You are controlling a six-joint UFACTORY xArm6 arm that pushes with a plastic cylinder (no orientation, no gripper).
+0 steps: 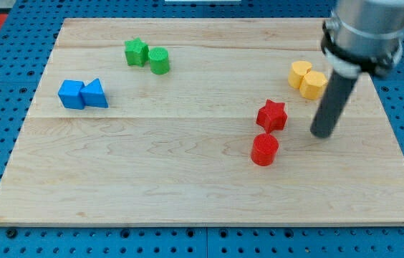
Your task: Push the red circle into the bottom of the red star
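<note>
Eight blocks lie on the wooden table [188, 179], two of each colour. Nearest the table's left edge sit the two blue ones: a blue cube [71, 94] and, touching it on the view's right, a blue triangle [95, 94]. Further along, near the top edge, stand two green blocks, a green star [136, 52] and a green circle [159, 61] pressed against its right side.

Right of the table's middle come the two red blocks. The red star [271, 115] lies above the red circle [264, 149], which sits just below the star's bottom and slightly toward the view's left; the two are very close, though whether they touch cannot be told. Toward the right edge and higher up are two yellow blocks, a yellow heart [300, 73] and a second yellow block [313, 84], seemingly hexagonal, touching it at lower right.

The arm carries a single dark rod with no jaws to open or shut. Its tip [322, 133] rests on the table just right of the red star, below the yellow pair, and holds nothing.
</note>
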